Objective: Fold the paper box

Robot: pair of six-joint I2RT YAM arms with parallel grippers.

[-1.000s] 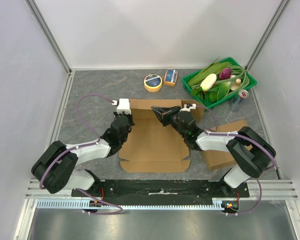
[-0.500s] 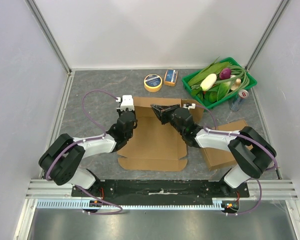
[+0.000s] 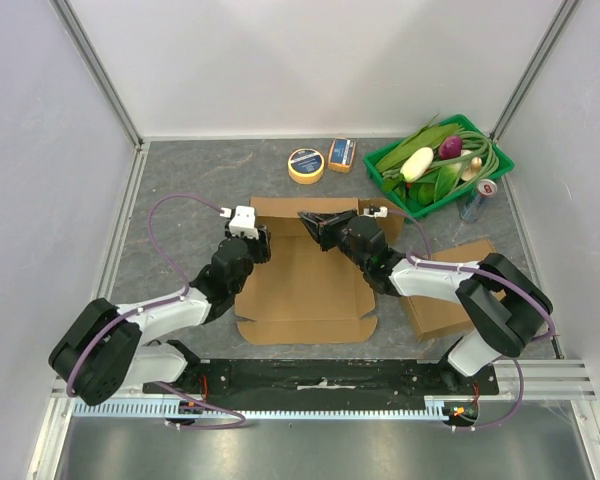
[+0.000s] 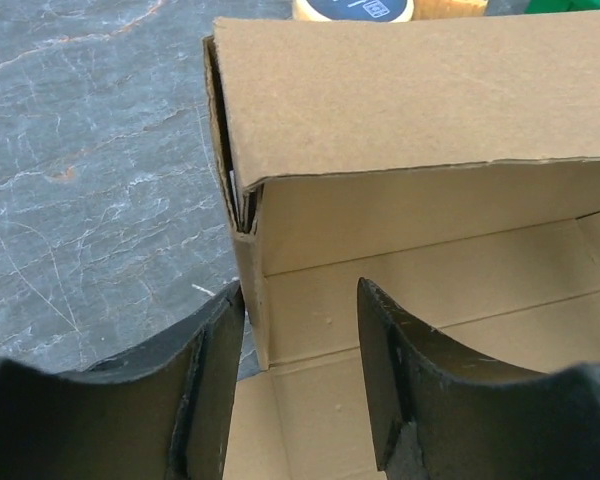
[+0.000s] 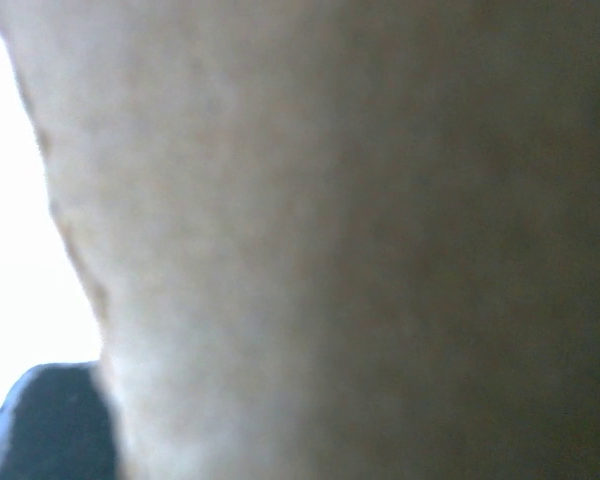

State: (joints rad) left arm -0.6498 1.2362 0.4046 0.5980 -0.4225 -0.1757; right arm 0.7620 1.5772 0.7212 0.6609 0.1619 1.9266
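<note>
You have the paper box mid-table, the tape roll at its 12 o'clock and the basket at 2 o'clock. A can stands just beside the basket at its 4 o'clock, and spare cardboard lies at the box's 3 o'clock.

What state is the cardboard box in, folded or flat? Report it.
Partly folded. The cardboard box has its far wall standing upright, while the base and near flap lie flat.

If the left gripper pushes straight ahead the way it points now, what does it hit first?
Probably the paper box: the open left gripper straddles its left side wall, and the folded-up back wall stands right ahead. Depth is hard to judge.
</note>
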